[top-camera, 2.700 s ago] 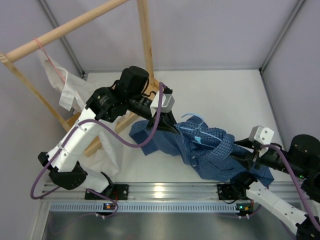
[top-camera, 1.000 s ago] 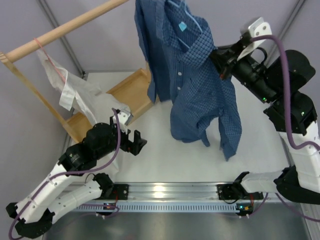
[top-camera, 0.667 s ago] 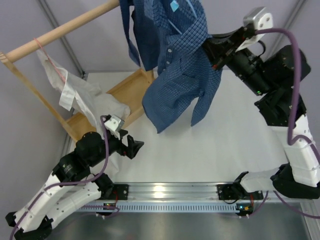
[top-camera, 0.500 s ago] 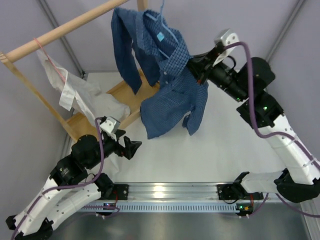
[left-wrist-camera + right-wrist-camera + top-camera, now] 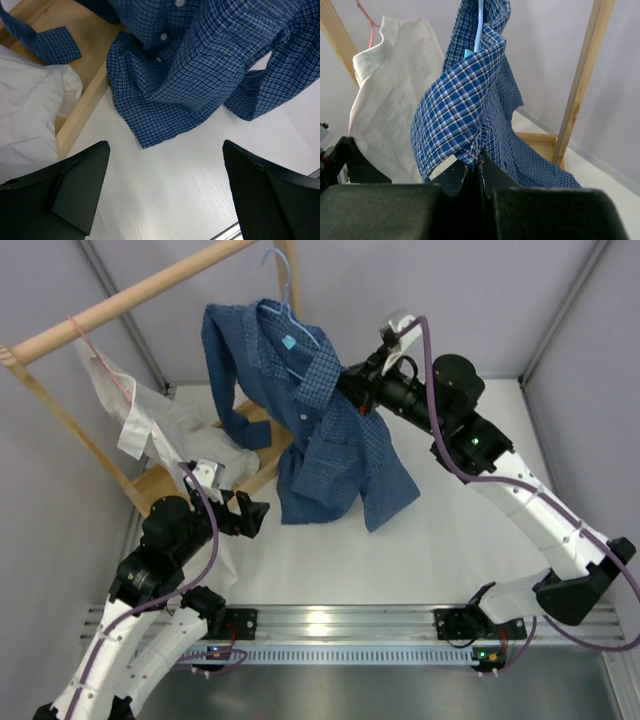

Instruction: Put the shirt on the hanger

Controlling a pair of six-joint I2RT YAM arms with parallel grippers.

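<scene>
a white counter (image 5: pixel 480 500) walled in pale grey carries a wooden rack (image 5: pixel 70 425) on its left side, with a slanting rail (image 5: pixel 130 302), an upright post (image 5: pixel 290 265) and a low base (image 5: pixel 255 430). a white garment (image 5: pixel 150 425) hangs from the rail on a red hanger (image 5: pixel 85 335), its lower end bunched on the base.

the shirt (image 5: pixel 320 430) is held up in front of the post, draped on the hanger (image 5: pixel 283 280). in the right wrist view the hanger's wire runs down into the collar. the hook stands above the collar, and i cannot tell whether it catches on anything. one sleeve droops left over the base, its cuff (image 5: pixel 55 45) lying on the wood. the hem touches down on the counter just beside the base's edge.

the right gripper (image 5: pixel 350 388) reaches in from the right. its jaws are closed tight on a fold of the shirt's shoulder beside the collar, and the checked cloth rises straight from between them.

the left gripper (image 5: pixel 250 515) hangs well above the counter near the hem, jaws spread wide with nothing between them. its fingers (image 5: pixel 75 190) frame the hem and the white garment's edge.
</scene>
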